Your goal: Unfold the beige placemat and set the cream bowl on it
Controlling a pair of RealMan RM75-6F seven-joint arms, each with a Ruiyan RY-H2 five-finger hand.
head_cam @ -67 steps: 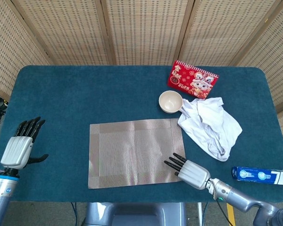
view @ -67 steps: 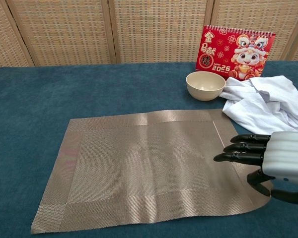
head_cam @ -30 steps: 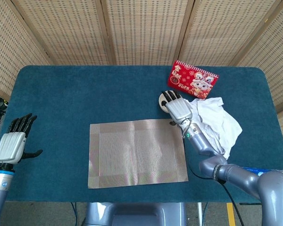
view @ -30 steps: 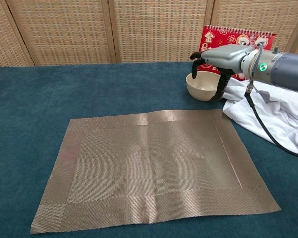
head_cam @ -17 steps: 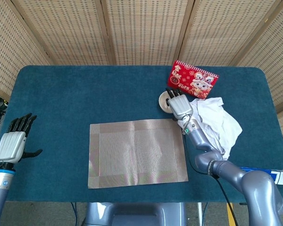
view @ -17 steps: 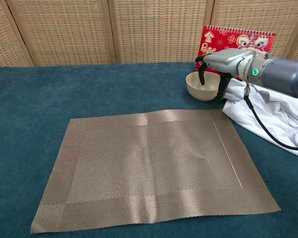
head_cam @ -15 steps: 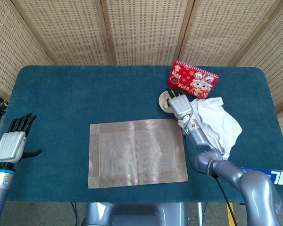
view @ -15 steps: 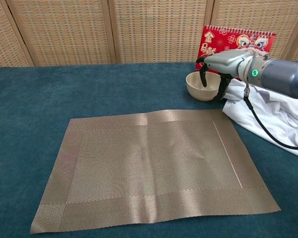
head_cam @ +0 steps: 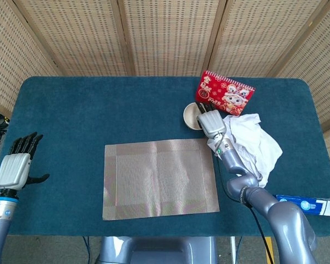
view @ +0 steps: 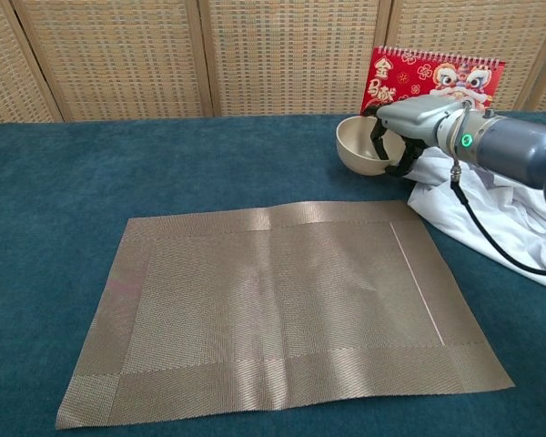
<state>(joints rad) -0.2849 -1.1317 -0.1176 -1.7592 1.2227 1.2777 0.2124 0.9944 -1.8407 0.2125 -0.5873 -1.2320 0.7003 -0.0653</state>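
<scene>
The beige placemat (head_cam: 159, 179) (view: 273, 305) lies spread flat on the blue table, near the front. Behind its far right corner is the cream bowl (head_cam: 191, 115) (view: 357, 146), tipped with its opening facing right in the chest view. My right hand (head_cam: 210, 122) (view: 406, 130) grips the bowl's right rim, with fingers curled inside and the thumb outside. Over the table's left edge, my left hand (head_cam: 14, 165) hovers with its fingers apart and holds nothing; the chest view does not show it.
A red desk calendar (head_cam: 224, 93) (view: 434, 77) stands just behind the bowl. A crumpled white cloth (head_cam: 253, 146) (view: 500, 196) lies right of the bowl, under my right forearm. A blue tube (head_cam: 308, 204) rests at the front right edge.
My right hand left the placemat's right edge, reached the bowl and closed on its rim. The bowl has tipped and shifted slightly left. The left hand barely moved.
</scene>
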